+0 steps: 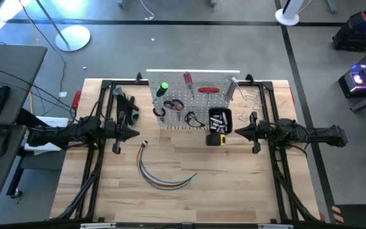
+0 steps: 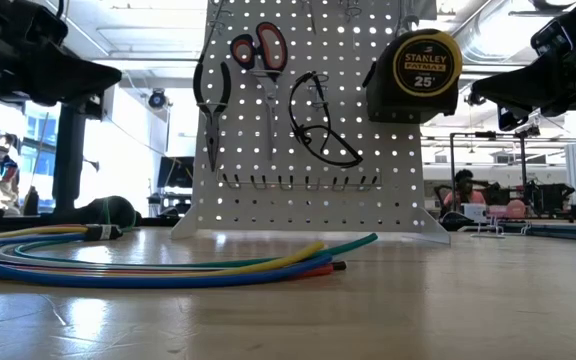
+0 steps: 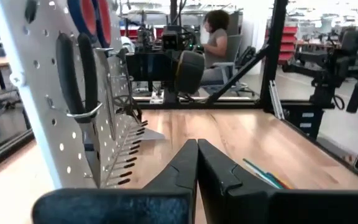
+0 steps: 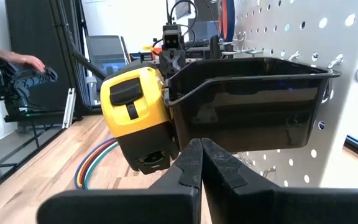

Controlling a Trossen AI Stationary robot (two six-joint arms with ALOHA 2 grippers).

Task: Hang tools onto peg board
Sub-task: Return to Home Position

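Note:
The white peg board (image 1: 192,98) stands upright at the table's far middle. Red-handled scissors (image 2: 258,48) and black-handled pliers (image 2: 211,95) hang from hooks on its face. A green-handled screwdriver (image 1: 162,88) and a red-handled one (image 1: 188,81) sit higher up. A black bin (image 4: 247,102) on the board holds short silver pieces (image 1: 220,121). The yellow tape measure (image 4: 138,118) hangs at the bin's end. My left gripper (image 1: 137,133) is shut, level, just left of the board. My right gripper (image 1: 237,131) is shut, level, just right of the tape measure. Neither holds anything.
A curved bundle of coloured cables (image 1: 164,172) lies on the wooden table in front of the board. A dark glove with a green part (image 1: 127,107) lies left of the board. The black metal frame (image 1: 107,86) rings the table. A person (image 3: 216,37) sits beyond the table.

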